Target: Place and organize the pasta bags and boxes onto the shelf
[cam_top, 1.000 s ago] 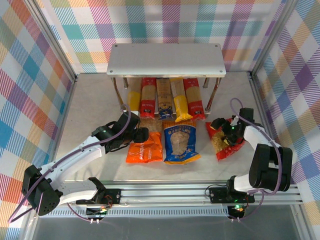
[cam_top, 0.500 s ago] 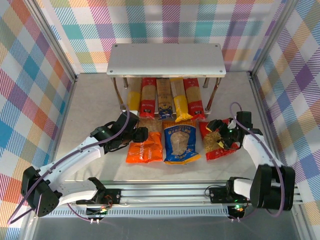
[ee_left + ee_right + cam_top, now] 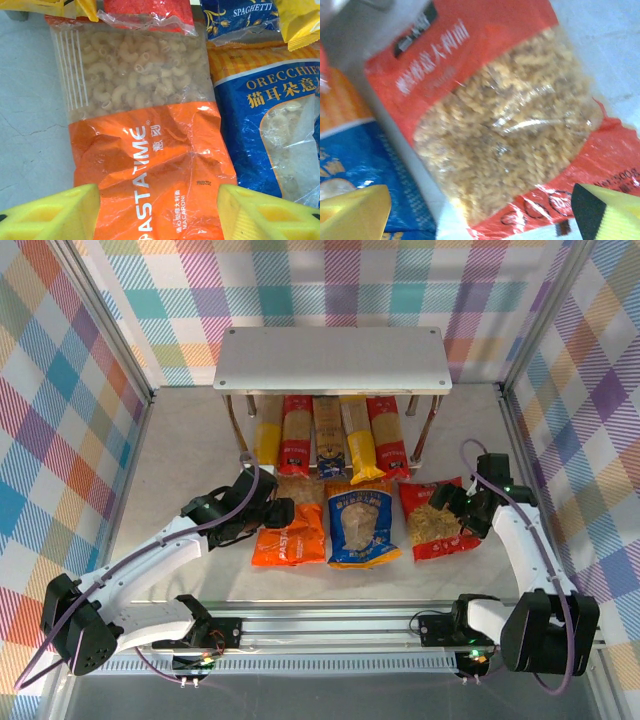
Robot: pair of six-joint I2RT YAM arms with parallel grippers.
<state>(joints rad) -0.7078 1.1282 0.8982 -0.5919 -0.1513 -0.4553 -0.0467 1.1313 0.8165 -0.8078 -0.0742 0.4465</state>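
The grey shelf point(image 3: 330, 358) stands at the back. Under it lie the pasta boxes side by side: yellow point(image 3: 267, 438), red point(image 3: 296, 438), tan point(image 3: 329, 443), yellow point(image 3: 360, 448), red point(image 3: 388, 440). In front the bags lie flat in a row: orange point(image 3: 292, 537), blue point(image 3: 362, 527), red point(image 3: 433, 523). My left gripper point(image 3: 282, 511) is open over the orange bag point(image 3: 150, 150), its yellow fingers point(image 3: 55, 212) spread above the bag's face. My right gripper point(image 3: 451, 502) is open just above the red bag point(image 3: 505, 115), holding nothing.
Steel shelf legs point(image 3: 236, 430) flank the row of packs. Patterned walls close in the table on the left, back and right. The aluminium rail point(image 3: 330, 625) runs along the near edge. Bare tabletop point(image 3: 180, 450) lies left of the shelf.
The red bag shifted slightly left and now lies flat beside the blue bag. My right gripper stayed open and pulled back slightly. The left arm has not moved.
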